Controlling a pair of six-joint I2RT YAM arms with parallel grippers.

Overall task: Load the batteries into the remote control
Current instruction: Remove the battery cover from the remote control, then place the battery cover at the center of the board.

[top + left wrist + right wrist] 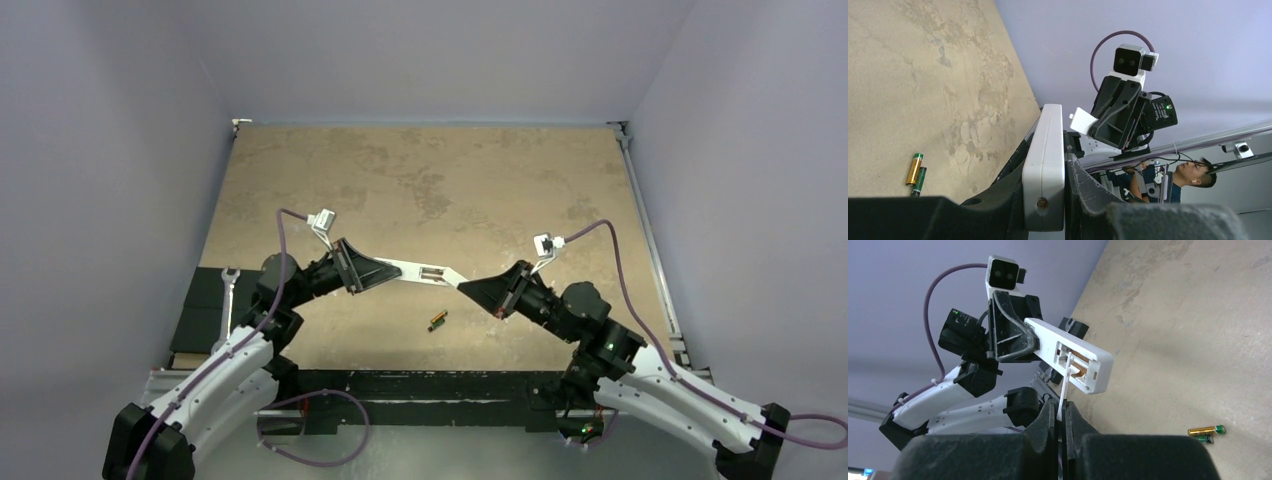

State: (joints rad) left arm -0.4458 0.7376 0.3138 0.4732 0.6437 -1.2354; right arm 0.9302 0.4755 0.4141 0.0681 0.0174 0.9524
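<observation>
The white remote control [420,272] hangs above the table with my left gripper [385,272] shut on one end; in the left wrist view its white side [1045,165] is clamped between the black fingers. Its battery bay [1079,362] is open, showing copper contacts. My right gripper [1061,410] is shut on a thin white cover plate [1065,385], seen edge-on, whose far end reaches into the bay. Two batteries [438,320], gold and green, lie side by side on the table below the remote, also visible as batteries [1206,432] and batteries [916,174].
A small wrench [228,290] lies on dark panels at the table's left edge. A black rail [420,385] runs along the near edge between the arm bases. Pale walls enclose the table on three sides.
</observation>
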